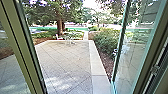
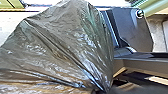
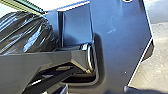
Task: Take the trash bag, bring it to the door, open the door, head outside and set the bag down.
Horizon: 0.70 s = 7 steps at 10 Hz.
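Trash bag, long folds tapering toward left pincer, clamped on it; right pincer, cannot tell

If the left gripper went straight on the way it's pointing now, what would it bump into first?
Most likely the trash bag, which looms large before the left wrist camera, though depth is unclear.

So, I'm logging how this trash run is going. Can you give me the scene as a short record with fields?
trash bag: dark, shiny plastic, its folds drawn together toward one spot
grip on bag: cannot be made out
door: glass, standing open at the right of the head view
ground ahead: paving, edged by a paler strip
right of paving: leafy bushes
farther off: tree trunk and pale outdoor furniture
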Available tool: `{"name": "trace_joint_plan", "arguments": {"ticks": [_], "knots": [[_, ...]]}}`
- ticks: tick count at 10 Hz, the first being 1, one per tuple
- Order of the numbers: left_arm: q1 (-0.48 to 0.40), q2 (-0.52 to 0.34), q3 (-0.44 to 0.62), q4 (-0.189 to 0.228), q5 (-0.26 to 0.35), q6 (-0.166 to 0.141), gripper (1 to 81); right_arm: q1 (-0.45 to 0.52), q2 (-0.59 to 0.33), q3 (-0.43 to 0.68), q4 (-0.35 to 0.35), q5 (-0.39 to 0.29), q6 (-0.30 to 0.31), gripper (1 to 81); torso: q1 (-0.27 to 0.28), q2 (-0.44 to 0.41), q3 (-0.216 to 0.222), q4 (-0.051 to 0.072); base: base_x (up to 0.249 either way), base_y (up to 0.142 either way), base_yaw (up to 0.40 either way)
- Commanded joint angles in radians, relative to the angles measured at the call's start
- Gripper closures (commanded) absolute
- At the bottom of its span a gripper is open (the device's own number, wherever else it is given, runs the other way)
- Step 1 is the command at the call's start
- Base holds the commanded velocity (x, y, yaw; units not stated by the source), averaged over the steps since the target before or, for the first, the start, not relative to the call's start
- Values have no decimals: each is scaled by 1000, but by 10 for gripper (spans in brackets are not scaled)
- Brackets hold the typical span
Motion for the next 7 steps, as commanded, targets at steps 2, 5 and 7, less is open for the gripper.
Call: {"name": "trace_joint_plan", "arguments": {"ticks": [2, 5, 7], "knots": [[-52, -1, 2, 2, 59, 8, 811, 38, 6, 6, -7, -53, 0, 10, -1, 0, 0, 0, 92, 0, 0], [-51, -1, 2, 2, 59, 8, 811, 38, 6, 5, -7, -53, -1, 10, -1, -1, 0, 0, 115, 0, 0], [-52, -1, 2, 2, 59, 8, 811, 39, 6, 5, -7, -53, -1, 10, -1, -1, 0, 0, 116, 0, 0]]}}
